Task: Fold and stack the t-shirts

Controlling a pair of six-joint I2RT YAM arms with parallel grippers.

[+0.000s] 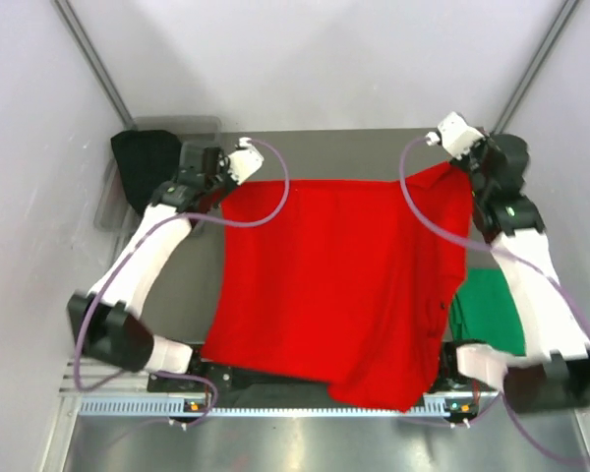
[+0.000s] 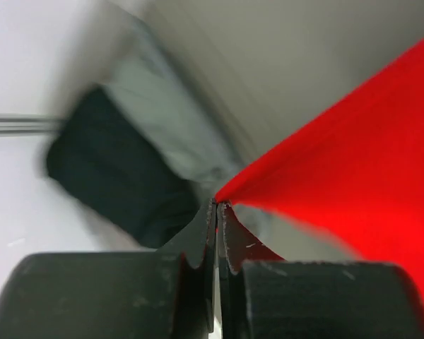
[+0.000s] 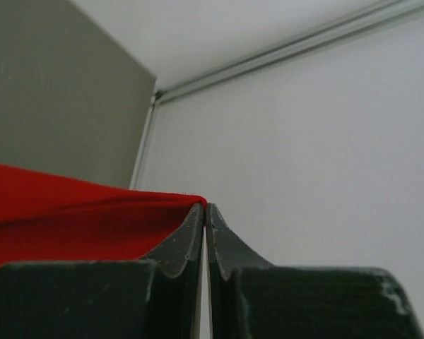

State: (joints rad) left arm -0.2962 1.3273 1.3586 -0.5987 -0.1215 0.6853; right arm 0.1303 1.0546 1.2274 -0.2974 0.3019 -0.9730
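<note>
The red t-shirt (image 1: pixel 334 280) hangs spread out in the air between my two grippers, its lower edge drooping to the table's near edge. My left gripper (image 1: pixel 231 182) is shut on its far left corner; the left wrist view shows the red cloth (image 2: pixel 353 162) pinched at the fingertips (image 2: pixel 218 206). My right gripper (image 1: pixel 462 169) is shut on its far right corner, with the red cloth (image 3: pixel 78 219) running off to the left of the closed tips (image 3: pixel 205 206). The green t-shirt (image 1: pixel 492 310) lies on the table at the right, partly hidden by the right arm.
A dark cloth (image 1: pixel 147 167) sits in a grey bin (image 1: pixel 113 202) at the back left corner, also in the left wrist view (image 2: pixel 120 173). White walls enclose the grey table (image 1: pixel 344 152). Purple cables (image 1: pixel 428 221) loop over the red shirt.
</note>
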